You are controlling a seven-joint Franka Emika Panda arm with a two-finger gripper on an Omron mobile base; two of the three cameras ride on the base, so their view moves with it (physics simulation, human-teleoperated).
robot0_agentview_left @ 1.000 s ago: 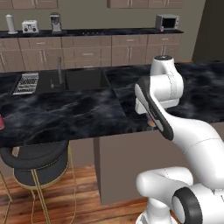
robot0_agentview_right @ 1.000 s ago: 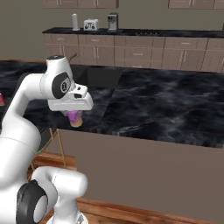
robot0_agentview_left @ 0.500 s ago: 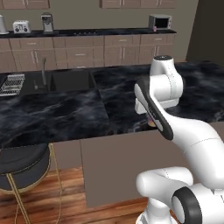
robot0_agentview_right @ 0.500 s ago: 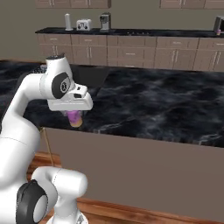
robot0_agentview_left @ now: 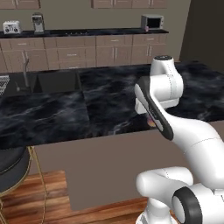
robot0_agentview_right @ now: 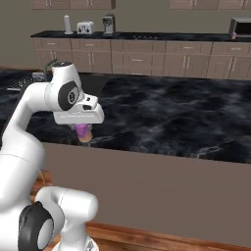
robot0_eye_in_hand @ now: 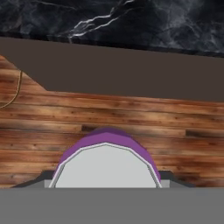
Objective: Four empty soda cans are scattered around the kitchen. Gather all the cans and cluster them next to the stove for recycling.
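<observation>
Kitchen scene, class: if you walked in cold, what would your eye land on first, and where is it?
First the big white arm rising in the foreground, its gripper shut on a purple soda can held off the near edge of the black marble counter. The hand view shows that can's silver top up close, over the wooden floor. Far back, a microwave sits on the rear counter.

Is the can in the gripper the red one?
No, the soda can hanging under the gripper is purple fading to orange at its base.
</observation>
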